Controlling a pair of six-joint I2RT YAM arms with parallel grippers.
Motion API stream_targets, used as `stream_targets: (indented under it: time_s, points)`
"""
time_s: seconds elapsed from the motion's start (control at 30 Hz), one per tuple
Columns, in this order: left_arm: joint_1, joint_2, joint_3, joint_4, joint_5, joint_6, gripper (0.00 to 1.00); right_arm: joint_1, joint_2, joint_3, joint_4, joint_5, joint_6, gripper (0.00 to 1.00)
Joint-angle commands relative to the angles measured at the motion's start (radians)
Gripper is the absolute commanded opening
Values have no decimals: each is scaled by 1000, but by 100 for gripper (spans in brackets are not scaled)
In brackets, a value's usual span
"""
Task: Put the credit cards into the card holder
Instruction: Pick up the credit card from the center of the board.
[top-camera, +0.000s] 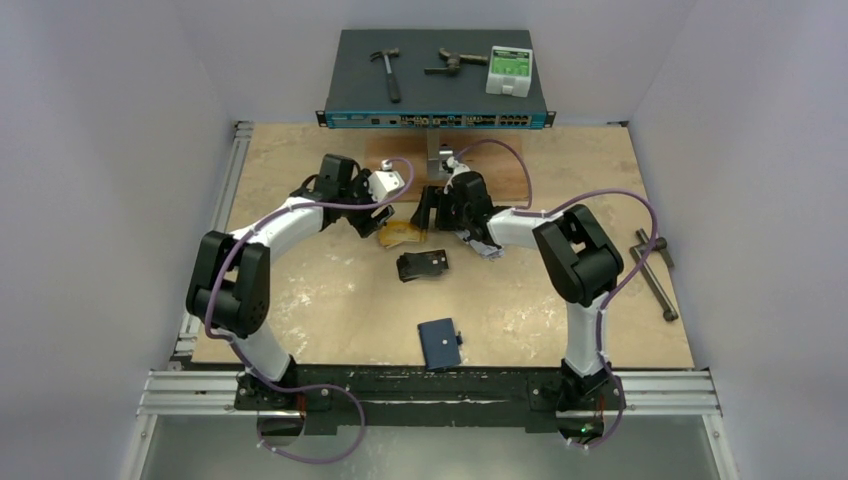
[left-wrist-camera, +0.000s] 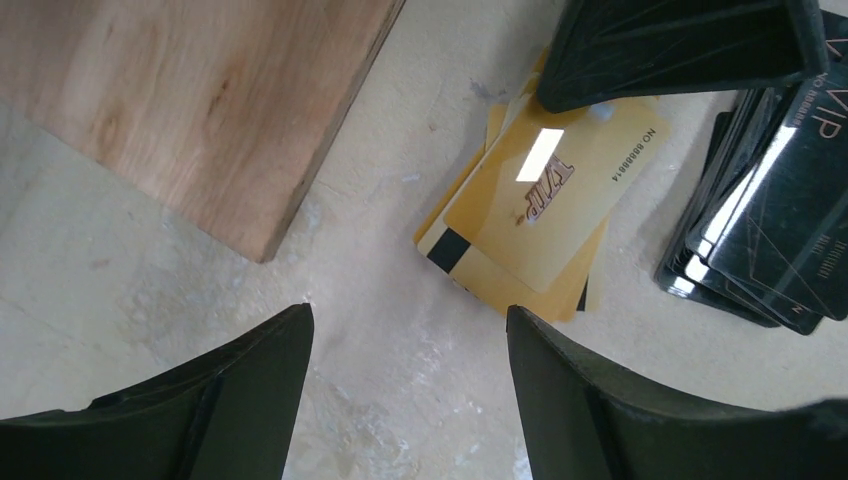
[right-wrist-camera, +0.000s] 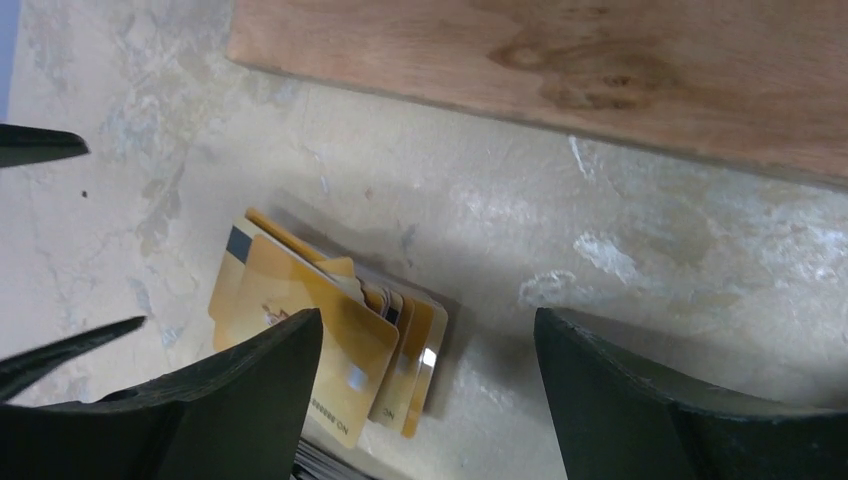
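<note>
The task looks barely begun: no card is in the small navy-blue folding card holder (top-camera: 440, 343), which lies alone near the front edge of the mottled beige table (top-camera: 320, 300), between the 2 arm bases and seemingly folded shut. It is well apart from the cards, which sit further back near the middle of the table. There, a fanned stack of gold-yellow plastic credit cards (left-wrist-camera: 540, 200), one showing a dark stripe, lies flat just in front of a pale wooden board (left-wrist-camera: 200, 100), and a loose stack of glossy black cards (left-wrist-camera: 770, 230) lies just beside it on the side nearer the holder. The left gripper (left-wrist-camera: 405, 320) hangs over bare table next to the gold stack, its fingers spread wide with nothing between them. The right gripper (right-wrist-camera: 425, 320) is also spread and empty, one finger low over the edge of the gold cards; whether it touches them cannot be told. Every card is left to lift and insert, and the holder probably needs opening first.
</note>
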Motion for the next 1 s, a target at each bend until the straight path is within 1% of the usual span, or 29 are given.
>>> stream_targets:
  time_s: [0.0, 0.3, 0.6, 0.8, 0.97]
  points:
    - [-26, 33, 23, 85, -73, 92, 70, -1, 24, 31, 75, 3, 45, 78]
    - [-70, 87, 30, 107, -145, 150, 70, 3, 40, 20, 91, -20, 83, 76]
    - [-88, 99, 54, 90, -146, 141, 70, 18, 34, -37, 108, -26, 115, 73]
    - [-95, 99, 53, 89, -157, 154, 70, 22, 24, -73, 140, -57, 149, 68]
    - [-110, 127, 68, 82, -184, 165, 69, 23, -10, -119, 149, -60, 161, 68]
